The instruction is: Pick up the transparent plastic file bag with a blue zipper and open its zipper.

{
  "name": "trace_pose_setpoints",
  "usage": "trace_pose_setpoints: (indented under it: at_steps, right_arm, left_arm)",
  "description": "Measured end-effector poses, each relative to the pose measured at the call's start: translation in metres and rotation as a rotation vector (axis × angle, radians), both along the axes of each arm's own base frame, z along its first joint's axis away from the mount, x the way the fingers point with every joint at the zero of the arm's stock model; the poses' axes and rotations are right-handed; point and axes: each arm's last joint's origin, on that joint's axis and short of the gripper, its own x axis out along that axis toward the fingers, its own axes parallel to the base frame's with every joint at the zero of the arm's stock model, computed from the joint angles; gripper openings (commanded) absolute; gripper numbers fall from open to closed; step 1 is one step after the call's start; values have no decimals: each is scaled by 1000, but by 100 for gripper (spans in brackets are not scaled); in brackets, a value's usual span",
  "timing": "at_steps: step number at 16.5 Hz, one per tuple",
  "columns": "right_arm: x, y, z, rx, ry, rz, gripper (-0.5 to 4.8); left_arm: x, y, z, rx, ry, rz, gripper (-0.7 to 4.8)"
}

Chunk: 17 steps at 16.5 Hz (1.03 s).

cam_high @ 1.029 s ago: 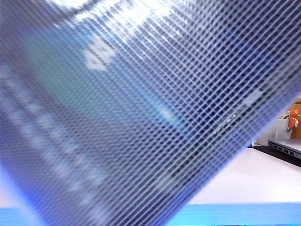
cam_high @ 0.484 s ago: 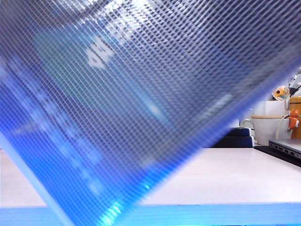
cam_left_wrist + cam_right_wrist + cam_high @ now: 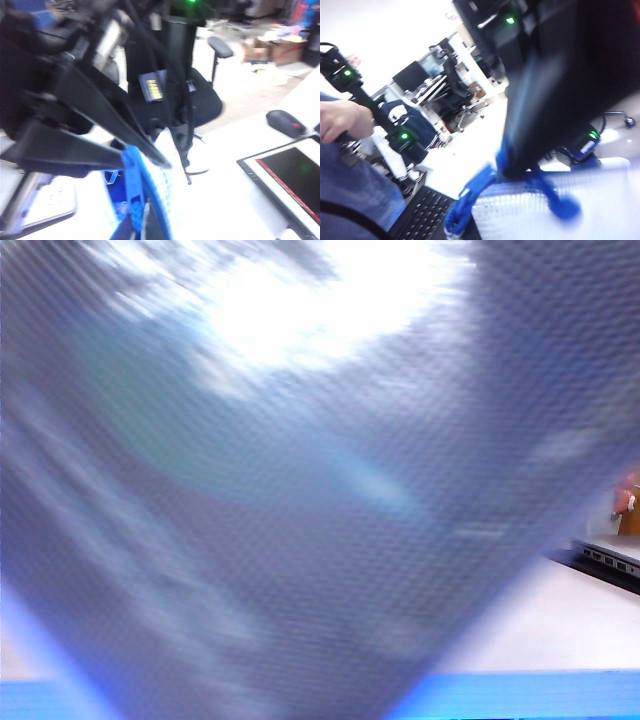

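The file bag (image 3: 300,520) hangs close to the exterior camera and fills almost the whole view as a blurred bluish mesh sheet, hiding both grippers there. In the left wrist view, my left gripper (image 3: 144,231) is shut on the bright blue zipper (image 3: 132,185), with white mesh (image 3: 162,195) beside it. The right arm's black fingers (image 3: 100,135) pinch the same blue edge further up. In the right wrist view, my right gripper (image 3: 465,232) is shut on the bag's blue zipper edge (image 3: 470,192), and the mesh (image 3: 545,220) spreads away from it.
White table (image 3: 540,630) with a blue front edge shows at the lower right, with a dark laptop edge (image 3: 605,558) and an orange figure (image 3: 625,502) behind. A screen (image 3: 295,175), a mouse (image 3: 285,121), a keyboard (image 3: 425,212) and a person's hand (image 3: 342,120) are nearby.
The bag has swung back across the exterior view and blurred, covering the cups and books seen half a second ago. Its lower corner has slid out of sight.
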Motion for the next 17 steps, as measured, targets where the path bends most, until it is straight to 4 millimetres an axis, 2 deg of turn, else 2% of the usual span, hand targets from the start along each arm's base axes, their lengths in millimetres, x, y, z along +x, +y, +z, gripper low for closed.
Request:
trace_pose_setpoints:
  at_steps: [3,8,11,17]
  right_arm:
    - [5,-5,-2,12,-17,-53,-6]
    - [10,-10,1,43,-72,-89,-6]
    - [13,-15,7,74,-127,-124,-6]
    - [16,-23,13,75,-135,-150,-6]
  left_arm:
    - [-4,19,4,32,14,78,-7]
    - [-9,23,-5,178,-4,154,-7]
    - [-4,29,-10,304,-53,291,-7]
    - [-2,27,-12,281,-57,288,-7]
